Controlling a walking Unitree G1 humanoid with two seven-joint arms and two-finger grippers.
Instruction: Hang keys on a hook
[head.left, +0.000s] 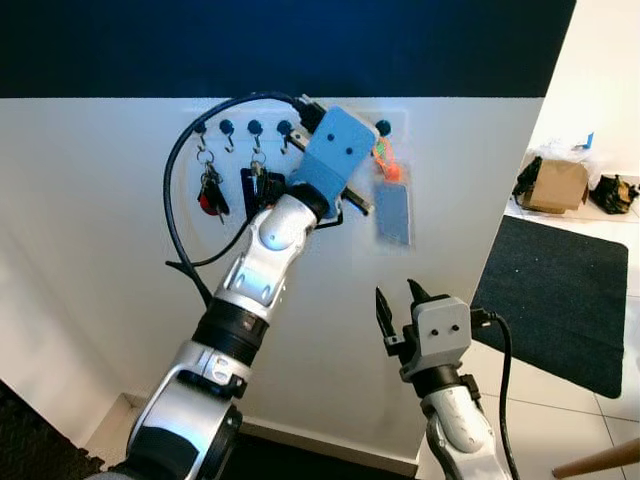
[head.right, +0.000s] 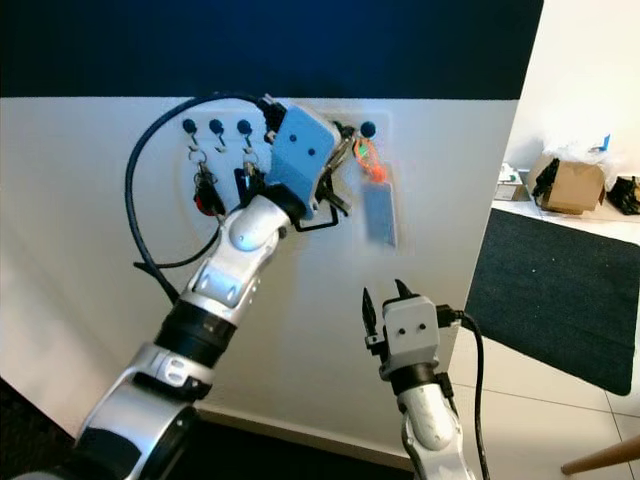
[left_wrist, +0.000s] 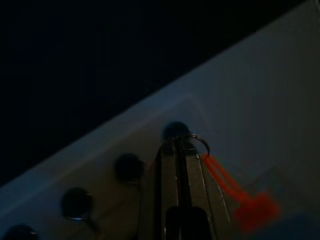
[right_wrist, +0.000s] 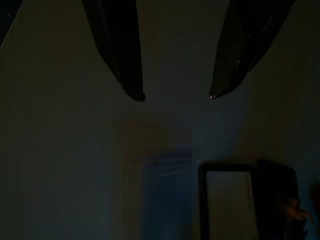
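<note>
A row of dark round hooks (head.left: 226, 127) runs along the white wall panel (head.left: 100, 250). My left gripper (left_wrist: 176, 145) is raised to the rack, shut on the metal ring (left_wrist: 199, 142) of a key set right beside one hook knob (left_wrist: 175, 131). From the ring hang an orange strap (head.left: 383, 158) and a blurred blue tag (head.left: 392, 212). Whether the ring sits over the hook is unclear. My right gripper (head.left: 397, 292) is held lower in front of the wall, open and holding nothing.
Red and black keys (head.left: 211, 193) and a black fob (head.left: 256, 185) hang on hooks to the left. A dark mat (head.left: 560, 290) covers the tiled floor at right, with a cardboard box (head.left: 558, 185) beyond it.
</note>
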